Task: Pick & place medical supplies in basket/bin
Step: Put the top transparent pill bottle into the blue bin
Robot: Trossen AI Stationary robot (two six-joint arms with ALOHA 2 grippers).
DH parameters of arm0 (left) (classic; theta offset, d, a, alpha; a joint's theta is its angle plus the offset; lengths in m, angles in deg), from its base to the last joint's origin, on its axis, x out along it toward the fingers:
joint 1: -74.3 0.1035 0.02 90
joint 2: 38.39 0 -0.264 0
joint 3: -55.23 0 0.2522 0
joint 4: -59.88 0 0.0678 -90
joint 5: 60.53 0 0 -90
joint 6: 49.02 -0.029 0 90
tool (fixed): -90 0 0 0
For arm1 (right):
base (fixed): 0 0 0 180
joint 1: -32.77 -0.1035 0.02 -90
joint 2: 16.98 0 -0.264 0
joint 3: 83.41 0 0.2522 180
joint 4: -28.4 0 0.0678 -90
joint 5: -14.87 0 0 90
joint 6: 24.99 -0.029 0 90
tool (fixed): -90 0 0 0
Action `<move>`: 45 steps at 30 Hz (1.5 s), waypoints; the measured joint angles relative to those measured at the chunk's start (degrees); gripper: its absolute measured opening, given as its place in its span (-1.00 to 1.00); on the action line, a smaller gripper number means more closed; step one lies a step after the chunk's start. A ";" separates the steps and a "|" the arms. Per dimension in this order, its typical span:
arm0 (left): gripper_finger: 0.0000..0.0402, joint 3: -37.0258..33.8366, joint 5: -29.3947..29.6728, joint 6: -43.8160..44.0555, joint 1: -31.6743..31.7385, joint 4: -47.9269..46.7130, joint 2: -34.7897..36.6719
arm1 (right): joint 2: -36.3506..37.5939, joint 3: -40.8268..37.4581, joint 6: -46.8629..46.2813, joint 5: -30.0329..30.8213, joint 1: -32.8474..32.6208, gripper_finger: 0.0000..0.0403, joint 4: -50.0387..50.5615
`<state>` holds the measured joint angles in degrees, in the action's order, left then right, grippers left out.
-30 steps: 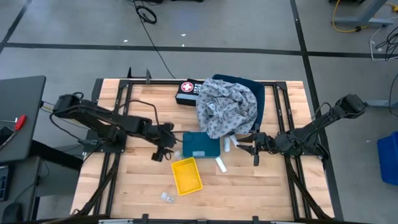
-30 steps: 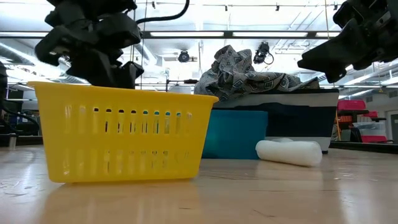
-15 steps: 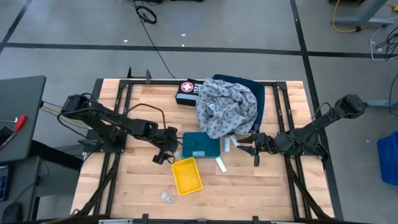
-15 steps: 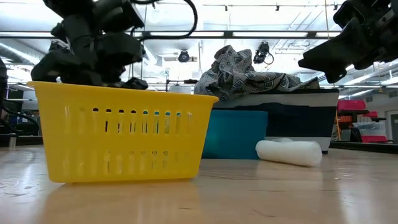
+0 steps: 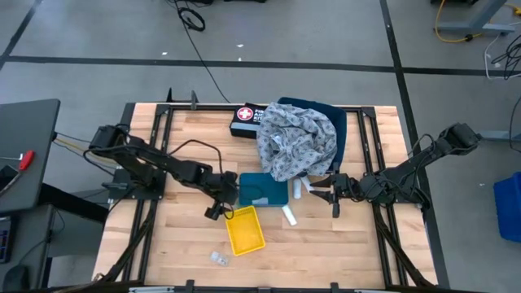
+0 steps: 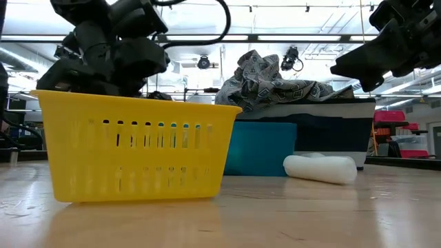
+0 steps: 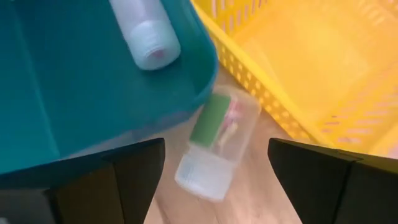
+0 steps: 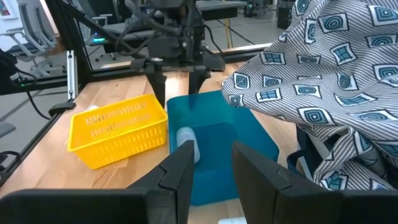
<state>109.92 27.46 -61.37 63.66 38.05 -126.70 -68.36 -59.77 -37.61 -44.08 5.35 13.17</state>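
My left gripper (image 5: 221, 203) stands open, pointing steeply down at the gap between a teal bin (image 5: 262, 189) and a yellow basket (image 5: 244, 229). A small clear bottle with a green label (image 7: 214, 146) lies on the wood there, between the two fingers and untouched. A white roll (image 7: 146, 34) lies inside the teal bin. Two more white rolls (image 5: 289, 215) (image 5: 298, 189) lie on the table near my right gripper (image 5: 330, 194). That gripper hovers open with nothing between its fingers (image 8: 211, 168). A grey patterned cloth (image 5: 297, 140) is heaped on a dark blue thing at the back.
A black first-aid pouch (image 5: 244, 120) lies at the far edge beside the cloth. Tiny clear packets (image 5: 218, 258) lie near the front edge, left of the basket. Black frame rails (image 5: 155, 163) run along the table's left and right sides.
My left gripper has gone toward the table's right and down. It has sunk behind the yellow basket, over the gap between basket and teal bin. My right arm has kept still, and nothing on the table has moved.
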 joint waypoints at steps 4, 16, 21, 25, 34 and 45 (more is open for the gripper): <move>0.45 1.14 -0.04 -0.10 -0.43 -0.25 -2.70 | 0.00 0.00 -0.04 0.00 0.00 -0.43 -0.03; 0.26 1.81 4.89 1.01 -0.64 -1.24 -4.81 | 0.00 0.00 -0.04 0.01 0.00 -0.43 0.03; -0.06 1.81 7.70 1.84 -0.66 -4.31 -4.81 | 0.00 -0.01 -0.20 0.02 0.01 -0.43 0.05; -0.28 1.92 8.25 3.88 -0.66 -7.49 -4.62 | -0.01 0.00 -0.08 0.02 0.00 -0.43 0.05; -0.28 1.76 8.08 7.39 -0.75 -10.05 -3.20 | 0.00 0.01 -0.02 0.02 0.00 -0.43 0.05; -0.28 1.71 11.13 9.58 -1.88 -14.04 3.32 | -0.01 0.00 -0.02 -0.27 -0.02 -0.43 0.10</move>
<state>111.63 38.59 -51.79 61.79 24.01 -123.38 -68.36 -59.77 -37.64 -44.35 5.33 13.27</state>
